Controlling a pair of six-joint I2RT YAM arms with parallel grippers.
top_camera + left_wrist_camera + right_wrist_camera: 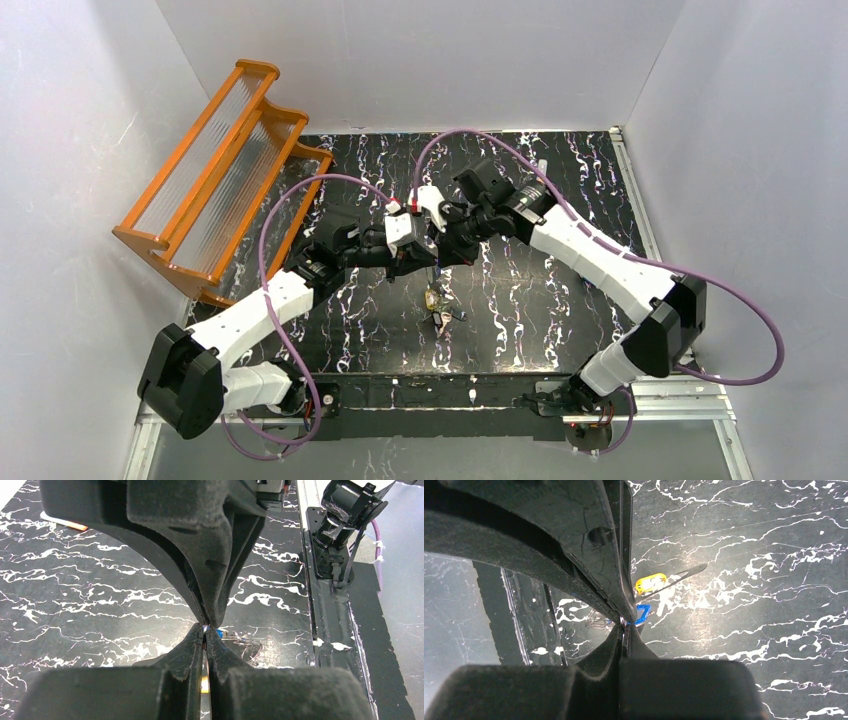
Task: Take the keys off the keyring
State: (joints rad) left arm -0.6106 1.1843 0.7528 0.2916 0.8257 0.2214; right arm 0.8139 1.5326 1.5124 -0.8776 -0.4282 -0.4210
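My left gripper (pixel 425 250) and right gripper (pixel 445 243) meet tip to tip above the middle of the table. Both are shut, and a thin glinting piece of the keyring wire (pixel 207 626) is pinched where the tips meet. A thin line of the keyring (pixel 437 272) drops from the tips to the bunch of keys (pixel 438 306) below. In the right wrist view a blue-headed key (pixel 642 614) and a yellow-headed key (pixel 650 583) show just past my right gripper (pixel 624 625). In the left wrist view a blue key (pixel 224 633) and small silver rings (pixel 248 648) sit past my left gripper (pixel 206 628).
An orange rack with ribbed clear shelves (pixel 220 180) stands at the back left. A small orange-and-white tube (pixel 65 524) lies on the black marbled table (pixel 540 290). The right arm's base (pixel 345 515) and the table's metal rail (pixel 460 392) line the near edge.
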